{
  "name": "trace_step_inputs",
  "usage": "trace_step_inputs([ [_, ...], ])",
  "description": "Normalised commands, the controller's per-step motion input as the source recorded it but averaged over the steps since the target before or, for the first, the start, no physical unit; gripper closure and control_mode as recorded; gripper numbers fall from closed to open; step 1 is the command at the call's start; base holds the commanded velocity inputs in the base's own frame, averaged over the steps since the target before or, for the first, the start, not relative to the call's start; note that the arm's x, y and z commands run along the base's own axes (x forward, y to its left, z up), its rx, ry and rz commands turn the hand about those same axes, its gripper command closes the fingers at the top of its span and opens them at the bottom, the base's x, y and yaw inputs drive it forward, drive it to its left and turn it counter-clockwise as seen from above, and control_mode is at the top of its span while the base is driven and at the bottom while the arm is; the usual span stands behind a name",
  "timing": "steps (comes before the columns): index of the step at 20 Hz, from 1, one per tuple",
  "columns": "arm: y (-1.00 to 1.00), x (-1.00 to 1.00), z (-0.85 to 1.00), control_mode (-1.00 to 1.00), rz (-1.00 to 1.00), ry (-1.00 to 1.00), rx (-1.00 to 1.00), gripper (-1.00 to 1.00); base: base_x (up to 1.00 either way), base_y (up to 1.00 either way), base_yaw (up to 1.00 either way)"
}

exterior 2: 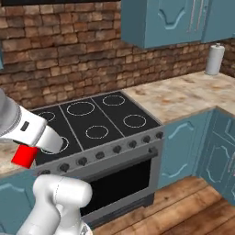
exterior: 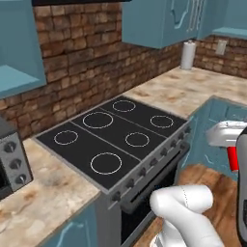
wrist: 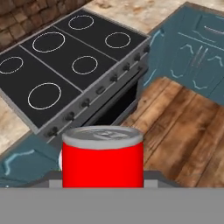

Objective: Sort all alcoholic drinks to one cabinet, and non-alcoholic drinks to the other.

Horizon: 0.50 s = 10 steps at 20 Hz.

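So the biggest thing in front of me is the stove [exterior: 113, 140], flat black glass with white burner rings, a grey knob strip along the front and a dark oven door under it. It sits in a mottled beige stone surface [exterior: 202, 89] that runs off to the right, with a rough red-brown brick wall [exterior: 87, 58] behind and glossy teal cabinets [exterior: 159, 21] above. More teal doors [wrist: 199, 61] are down low to the right of the oven, over a warm wood plank floor [wrist: 183, 131]. A white paper towel roll [exterior 2: 214, 58] stands way back in the corner.

Now the bit that matters: the red can [wrist: 103, 159] is already with me, sitting right between my fingers, upright relative to my hand, its long axis running across the hand camera's view with the silver top at the upper edge. Plain smooth red cylinder, shiny metal lid. In the base views it's a red block at the end of my arm [exterior 2: 25, 156], held out in the air in front of the stove, not resting on anything.

I'd say my fingers are pinching the can at about half spread, though the can hides the tips. My guess is the next move is carrying it to whichever cabinet gets the non-alcoholic stuff, and some of those upper cabinets look open from here.
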Motion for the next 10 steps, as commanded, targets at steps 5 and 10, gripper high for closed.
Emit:
trace_step_inputs([
  [5, 0.0, 0.0, 0.0, 1.0, 0.0, 0.0, 0.0, 1.0, 0.0, -0.65, -0.68],
  [10, 0.0, 0.0, 0.0, 1.0, 0.0, 0.0, 0.0, 1.0, 0.17, -0.58, -0.64],
])
